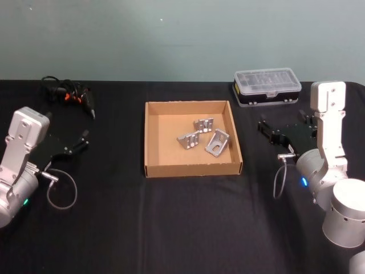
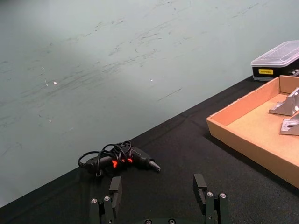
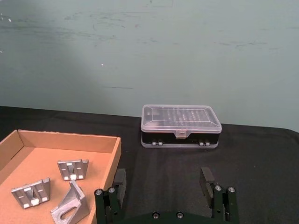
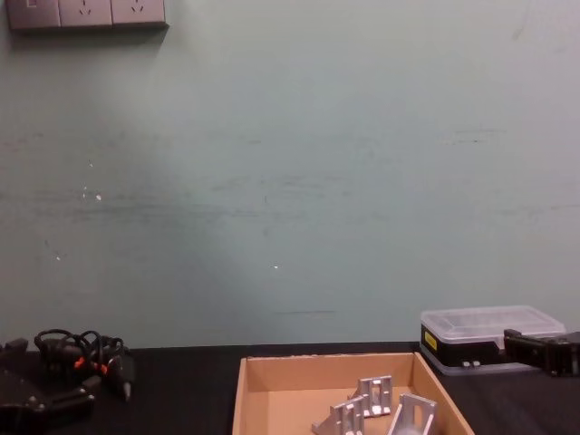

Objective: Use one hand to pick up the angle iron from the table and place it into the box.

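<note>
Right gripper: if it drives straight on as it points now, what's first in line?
Probably the clear-lidded case: it lies ahead of the open right gripper, slightly off-centre. Bare table between. Depth unclear.

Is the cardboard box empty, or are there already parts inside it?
Not empty. The box holds three silver angle irons, lying toward its right side on the brown floor.

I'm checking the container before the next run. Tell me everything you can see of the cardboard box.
The cardboard box is a shallow tan tray with low walls and no lid, roughly square, sitting flat mid-table. Three silver angle brackets lie inside, toward its right half. A clear-lidded case stands apart behind its right corner. Neither end effector touches it.
</note>
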